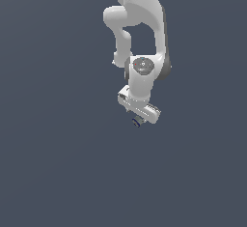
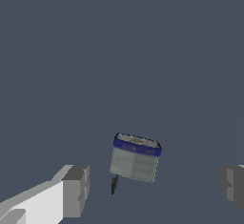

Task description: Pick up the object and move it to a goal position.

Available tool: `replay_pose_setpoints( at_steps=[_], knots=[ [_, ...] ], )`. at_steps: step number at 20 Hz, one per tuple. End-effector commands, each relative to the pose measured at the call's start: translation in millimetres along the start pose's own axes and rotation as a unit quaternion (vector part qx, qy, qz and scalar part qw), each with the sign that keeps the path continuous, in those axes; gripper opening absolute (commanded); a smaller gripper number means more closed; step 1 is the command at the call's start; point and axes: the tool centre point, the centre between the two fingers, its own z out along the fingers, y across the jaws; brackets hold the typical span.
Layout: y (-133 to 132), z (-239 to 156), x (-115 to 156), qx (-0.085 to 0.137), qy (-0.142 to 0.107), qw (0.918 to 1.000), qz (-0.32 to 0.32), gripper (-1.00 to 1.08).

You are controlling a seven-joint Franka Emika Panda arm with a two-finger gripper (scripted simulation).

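The end effector (image 2: pixel 153 185) hovered with fingers spread wide either side of the small grey, blue-rimmed cylinder (image 2: pixel 135 157), low in the wrist frame, apparently lined up to close on it.

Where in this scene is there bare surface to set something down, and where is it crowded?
Bare grey floor lies all around, on the exterior view's left, right and below the arm. The only crowded spot is under the open gripper, where the small grey cylinder sits between its fingers.
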Motion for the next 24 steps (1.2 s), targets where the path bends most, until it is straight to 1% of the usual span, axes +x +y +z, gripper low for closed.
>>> replay_pose_setpoints(
  at_steps=[1,7,12,20,24],
  knots=[
    [-2.6,6.9,-8.0,-0.001,0.000,0.9997,0.025,1.00],
    [-6.4,18.9,-22.0,-0.002,0.000,0.9976,0.069,1.00],
    [-7.9,24.5,-28.8,-0.003,0.000,0.9959,0.090,1.00],
    [-8.4,27.4,-30.9,-0.003,0.000,0.9955,0.095,1.00],
    [-8.2,37.9,-31.3,-0.003,0.000,0.9955,0.095,1.00]
  ],
)
